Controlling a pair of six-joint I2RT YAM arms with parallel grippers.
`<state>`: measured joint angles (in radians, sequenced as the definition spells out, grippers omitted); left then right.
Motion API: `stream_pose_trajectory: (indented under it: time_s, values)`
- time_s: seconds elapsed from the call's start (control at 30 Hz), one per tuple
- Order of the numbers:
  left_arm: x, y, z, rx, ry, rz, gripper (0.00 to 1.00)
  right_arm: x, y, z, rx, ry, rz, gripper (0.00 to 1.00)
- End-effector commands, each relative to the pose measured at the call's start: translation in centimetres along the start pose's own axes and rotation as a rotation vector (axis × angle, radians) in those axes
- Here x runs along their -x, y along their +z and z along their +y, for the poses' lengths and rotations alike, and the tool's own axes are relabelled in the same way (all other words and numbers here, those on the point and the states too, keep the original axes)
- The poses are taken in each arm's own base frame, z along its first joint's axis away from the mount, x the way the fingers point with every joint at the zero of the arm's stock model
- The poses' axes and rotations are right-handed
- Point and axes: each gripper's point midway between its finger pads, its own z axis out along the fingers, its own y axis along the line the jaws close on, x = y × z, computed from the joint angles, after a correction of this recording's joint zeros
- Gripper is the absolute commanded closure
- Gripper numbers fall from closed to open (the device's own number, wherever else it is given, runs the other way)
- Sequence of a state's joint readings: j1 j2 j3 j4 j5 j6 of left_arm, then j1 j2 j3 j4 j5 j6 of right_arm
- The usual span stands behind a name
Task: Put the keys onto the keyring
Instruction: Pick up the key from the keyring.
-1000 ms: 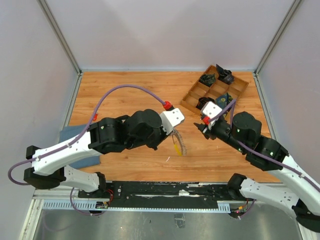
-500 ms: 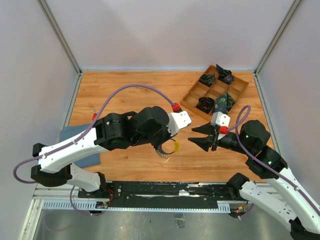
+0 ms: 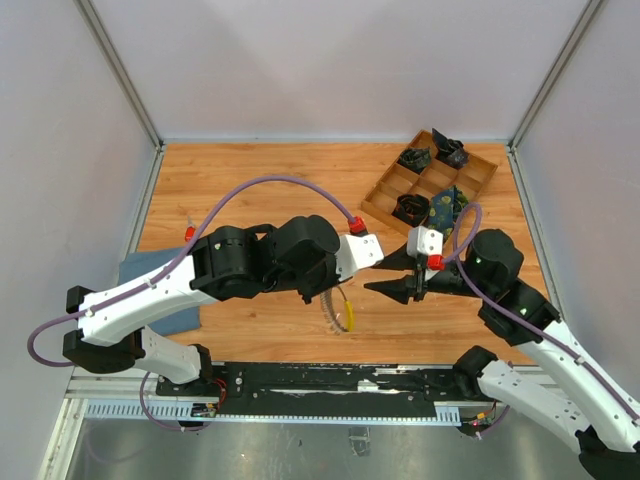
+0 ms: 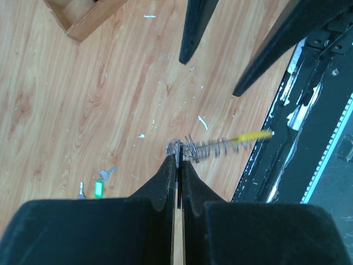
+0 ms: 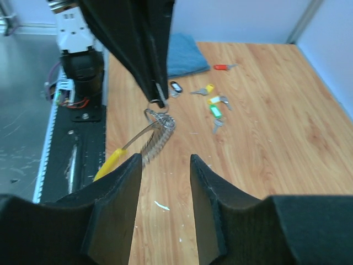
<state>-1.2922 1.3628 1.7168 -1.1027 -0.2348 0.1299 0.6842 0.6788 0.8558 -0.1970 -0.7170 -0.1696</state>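
My left gripper (image 4: 177, 158) is shut on the keyring (image 4: 212, 148), a wire loop with metal pieces strung on it and a yellow sleeve (image 4: 252, 135), held above the wood. From above, the keyring (image 3: 345, 310) hangs below the left wrist. My right gripper (image 5: 164, 160) stands open just in front of the keyring (image 5: 159, 128), with nothing between its fingers. It faces the left gripper (image 3: 333, 298) from the right (image 3: 378, 276). Several keys with coloured heads (image 5: 212, 102) lie on the table beyond; one green-headed key (image 4: 100, 187) also shows in the left wrist view.
A wooden divider tray (image 3: 483, 181) holding dark bundles stands at the back right. A blue cloth (image 3: 148, 272) lies at the left under the left arm. The black rail (image 3: 330, 378) runs along the near table edge, close below the keyring.
The left gripper turned but kept the keyring in about the same place. The right gripper swung down and left, closing in on the keyring with its jaws open.
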Motion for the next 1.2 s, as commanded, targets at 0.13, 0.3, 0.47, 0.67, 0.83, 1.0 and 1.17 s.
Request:
stream_pose_trajectory:
  time_s: [0.13, 0.3, 0.47, 0.67, 0.83, 1.0, 1.17]
  values:
    - [0.5, -1.1, -0.8, -0.04, 0.097, -0.018, 0.99, 1.6, 0.9, 2.4, 0.212, -0.025, -0.048, 0.59]
    - [0.6, -1.2, -1.4, -0.052, 0.128, -0.022, 0.99, 1.6, 1.8, 1.7, 0.198, 0.006, -0.073, 0.6]
    - [0.7, -1.4, -1.5, -0.049, 0.14, -0.027, 0.99, 1.3, 2.2, 1.9, 0.225, 0.019, -0.082, 0.61]
    - [0.9, -1.7, -1.7, -0.051, 0.149, -0.037, 1.0, 0.3, 2.6, 2.6, 0.279, 0.05, -0.08, 0.61]
    - [1.0, -1.7, -1.7, -0.048, 0.153, -0.041, 1.0, 0.6, 3.2, 2.9, 0.319, 0.082, -0.13, 0.61]
    - [1.0, -1.8, -1.7, -0.046, 0.156, -0.04, 0.99, 0.4, 3.7, 2.9, 0.33, 0.107, -0.155, 0.62]
    - [1.1, -1.8, -1.6, -0.039, 0.157, -0.042, 1.0, 0.1, 3.7, 3.2, 0.346, 0.119, -0.151, 0.69]
